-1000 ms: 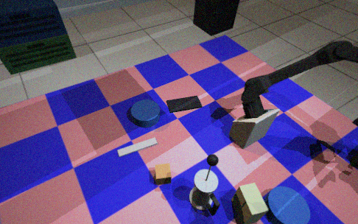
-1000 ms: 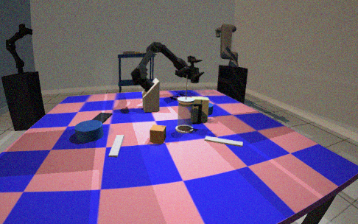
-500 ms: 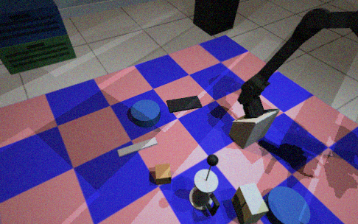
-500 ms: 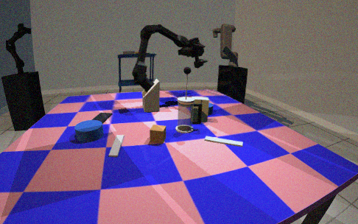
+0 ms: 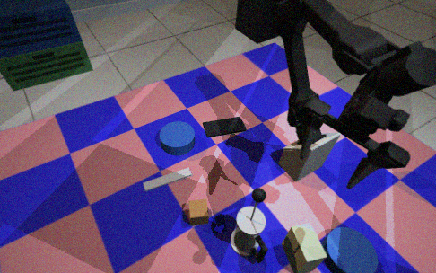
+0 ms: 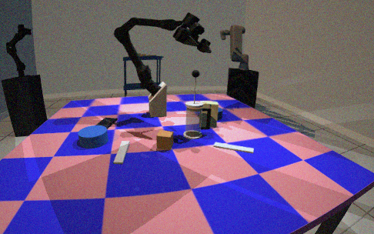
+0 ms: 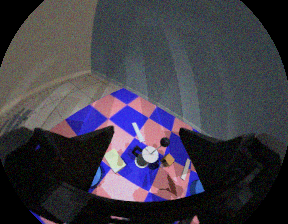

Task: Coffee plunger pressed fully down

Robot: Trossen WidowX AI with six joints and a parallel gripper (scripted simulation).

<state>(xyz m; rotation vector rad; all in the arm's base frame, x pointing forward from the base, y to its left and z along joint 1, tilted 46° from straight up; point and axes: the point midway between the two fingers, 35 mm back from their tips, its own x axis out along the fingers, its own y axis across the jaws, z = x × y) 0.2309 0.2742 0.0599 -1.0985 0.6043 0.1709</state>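
Observation:
The coffee press stands upright, with a clear glass body (image 6: 193, 121), a white lid (image 5: 248, 223) (image 7: 150, 156) and a dark handle (image 5: 261, 250) (image 7: 136, 149). Its plunger is up: the black knob (image 5: 258, 195) (image 6: 195, 73) (image 7: 164, 142) sits on a thin rod well above the lid. My gripper (image 5: 327, 168) (image 6: 207, 48) (image 7: 147, 130) is wide open and empty. It is higher than the knob and away from it, touching nothing. In the wrist view the press lies beyond and below the gap between the fingers.
A pale block (image 5: 304, 248) (image 7: 115, 160) and a blue disc (image 5: 352, 250) stand close to the press on its handle side. An orange cube (image 5: 198, 212) (image 6: 165, 140) is on the other side. White strips (image 6: 121, 152) (image 6: 234, 147), another blue disc (image 5: 177, 137) and a black slab (image 5: 223, 127) lie farther off.

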